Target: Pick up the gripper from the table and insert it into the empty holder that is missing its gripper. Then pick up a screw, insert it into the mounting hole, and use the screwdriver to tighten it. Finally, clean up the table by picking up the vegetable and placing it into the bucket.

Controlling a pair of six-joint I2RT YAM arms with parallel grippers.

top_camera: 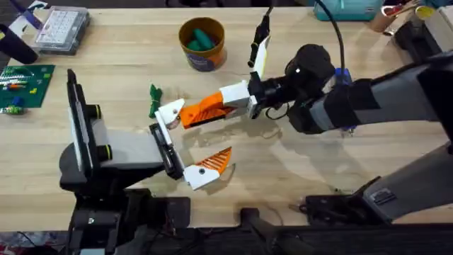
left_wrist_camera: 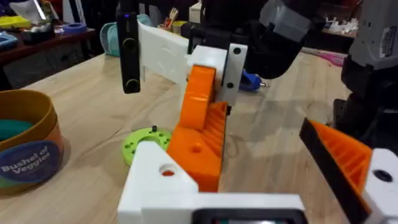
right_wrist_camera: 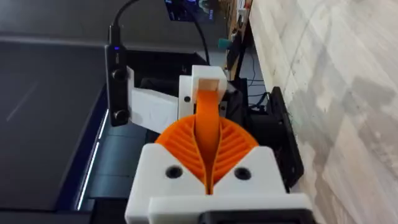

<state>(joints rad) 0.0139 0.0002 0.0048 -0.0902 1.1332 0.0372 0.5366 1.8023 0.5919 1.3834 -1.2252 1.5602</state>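
Right gripper (top_camera: 195, 113) reached across to the table's middle, orange ribbed pads (right_wrist_camera: 233, 146) pressed together on the orange wedge of the gripper (top_camera: 170, 112). Clamped firmly, wedge tip sandwiched between the pads, white blocky base (right_wrist_camera: 208, 81) sticking out beyond them. Held roughly level, base end right at the upper end of the black holder bar (top_camera: 161, 145) on the left arm; impossible to tell whether seated in the bar or just touching it.

Left gripper (top_camera: 187, 145) spread wide, grasping nothing. Twin finger (top_camera: 205, 170) mounted at the bar's lower end, orange tip pointing right, well apart from the held piece.

Vegetable (top_camera: 153, 100) lying on the wood just beside the held piece's white base, on the far side from the arm bases. Bucket (top_camera: 202, 44) standing upright farther back near the table's far edge, a teal lump (top_camera: 202, 39) inside. Lime-green ring (left_wrist_camera: 146, 140) flat on the table, farther from the left gripper than the bucket.
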